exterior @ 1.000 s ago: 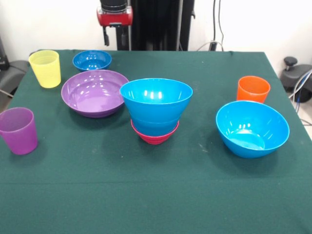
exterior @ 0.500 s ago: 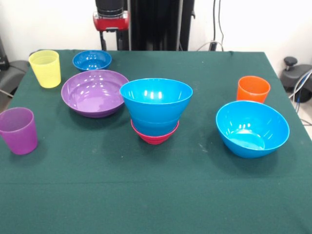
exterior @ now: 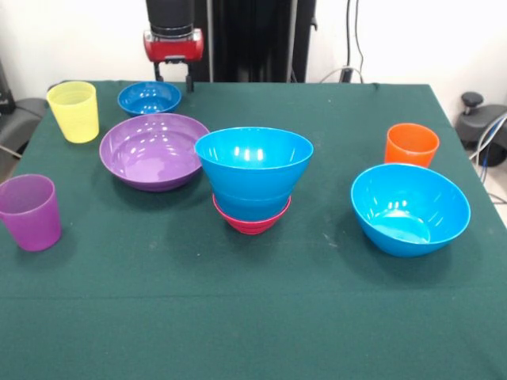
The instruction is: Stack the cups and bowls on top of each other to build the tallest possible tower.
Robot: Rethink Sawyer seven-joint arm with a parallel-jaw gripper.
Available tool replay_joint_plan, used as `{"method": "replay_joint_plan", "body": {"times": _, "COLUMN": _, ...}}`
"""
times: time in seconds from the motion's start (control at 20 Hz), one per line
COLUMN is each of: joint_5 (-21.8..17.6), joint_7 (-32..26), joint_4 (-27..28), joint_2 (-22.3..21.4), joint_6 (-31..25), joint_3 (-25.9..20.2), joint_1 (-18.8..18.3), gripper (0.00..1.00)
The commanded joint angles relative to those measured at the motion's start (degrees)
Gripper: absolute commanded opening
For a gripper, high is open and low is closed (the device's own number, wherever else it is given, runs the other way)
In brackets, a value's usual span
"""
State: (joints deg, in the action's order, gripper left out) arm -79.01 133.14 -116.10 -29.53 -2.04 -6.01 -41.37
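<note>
Green-clothed table (exterior: pixel 238 317) first, biggest thing going, everything else spread across it.

Then the wide shallow purple bowl (exterior: pixel 154 150), left of centre, mouth up, sitting flat. Next the loose big blue bowl (exterior: pixel 409 208) over on the right, mouth up, sitting flat, close in front of the orange cup but apart from the rest. Centre stage: the tower (exterior: pixel 253 180) so far, a deep blue bowl (exterior: pixel 253 170) nested on what looks like a second blue one, all perched on a small magenta bowl (exterior: pixel 251 220). Wider on top than at the base, so probably wobbly.

Small blue bowl (exterior: pixel 149 97) at the back left, just behind the purple one. Then the cups, all upright, mouths up, long axis vertical: translucent yellow cup (exterior: pixel 74 111) back left, translucent purple cup (exterior: pixel 30 211) near the left edge, orange cup (exterior: pixel 411 145) just behind the loose blue bowl.

Gripper (exterior: pixel 173 77) hanging at the back just beside the small blue bowl's far rim, two dark fingers parted, nothing between them.

Handling guess: all thin glossy plastic, so light, stiff, slippery, not fragile. Pinching one wall at the rim seems the sane grab for bowls; cups narrow enough to squeeze across the body. Worth setting down gently, since light stuff skids and that top-heavy stack could tip.
</note>
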Motion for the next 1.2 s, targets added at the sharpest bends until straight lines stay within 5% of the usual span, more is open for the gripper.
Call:
{"method": "replay_joint_plan", "body": {"times": 0.05, "joint_5": -4.10, "joint_7": -8.48, "joint_4": 7.85, "joint_2": 3.16, "joint_6": -3.22, "joint_3": -6.37, "joint_1": 1.67, "gripper": 1.00}}
{"method": "replay_joint_plan", "body": {"times": 1.2, "joint_5": -4.72, "joint_7": -0.53, "joint_4": 15.17, "joint_2": 7.38, "joint_6": 2.78, "joint_3": 0.26, "joint_1": 10.03, "gripper": 1.00}}
